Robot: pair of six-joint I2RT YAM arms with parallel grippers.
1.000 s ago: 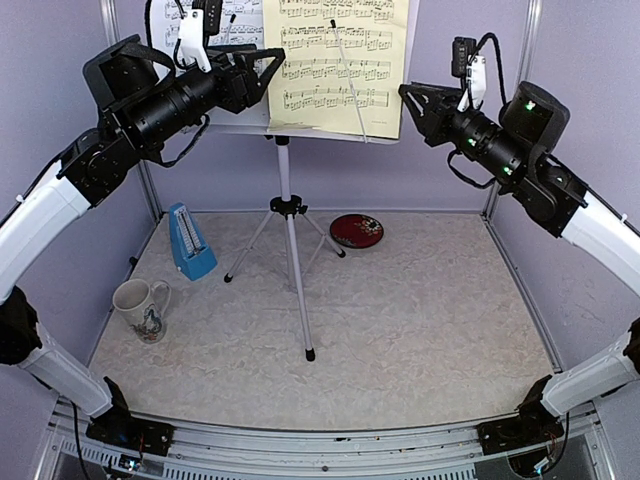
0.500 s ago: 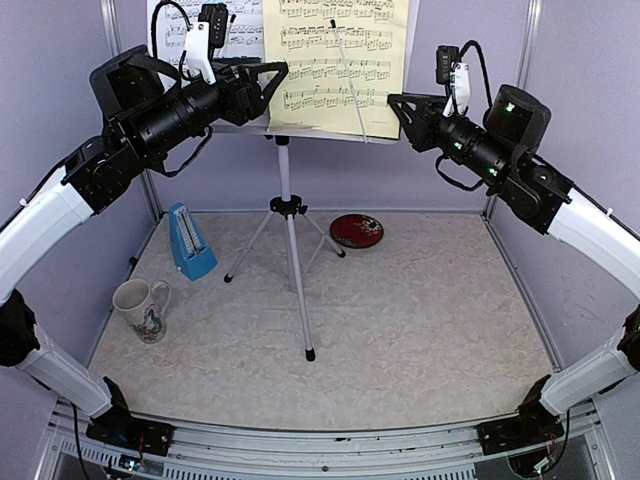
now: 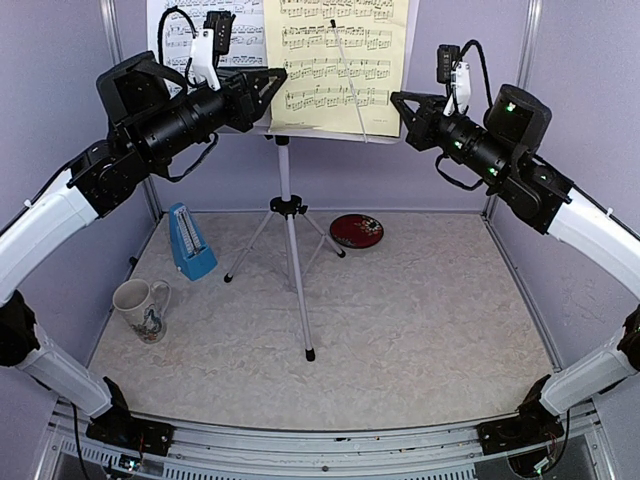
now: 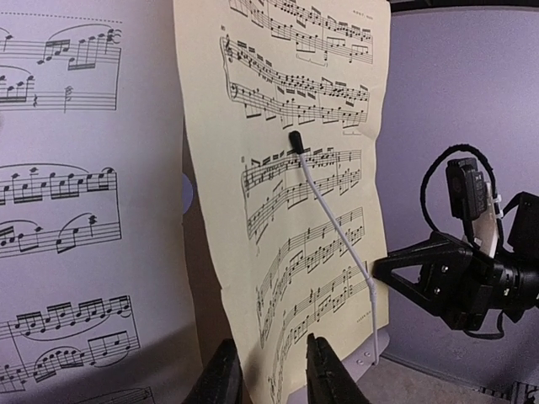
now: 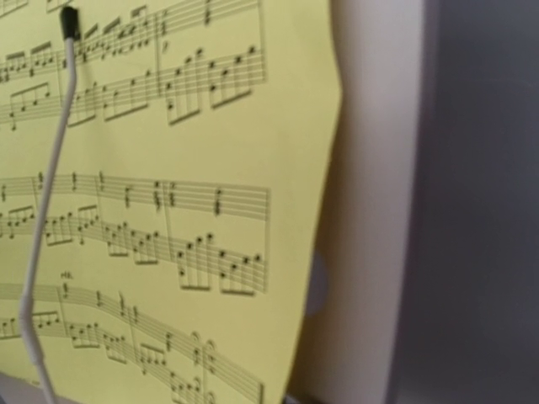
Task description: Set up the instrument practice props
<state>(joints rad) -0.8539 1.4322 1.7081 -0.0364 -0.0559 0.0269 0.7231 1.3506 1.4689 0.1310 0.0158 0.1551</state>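
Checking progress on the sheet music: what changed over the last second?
Left gripper edged rightward, jaws narrowing astride the lower left edge of the yellow sheet. Right gripper advanced toward the right edge of the stand and shut. Metronome, mug, plate unmoved.

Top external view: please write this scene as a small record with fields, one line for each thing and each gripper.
stand: music stand upright on its tripod, on the table
sheets: white sheet left, yellow sheet right, both on the stand
holder: wire arm across the yellow sheet
metronome: blue metronome left of the tripod
other: mug near left; red plate right of the tripod
left arm: left gripper, jaws apart, yellow sheet's lower left edge between them
right arm: right gripper, jaws shut, by the yellow sheet's right edge; contact unclear
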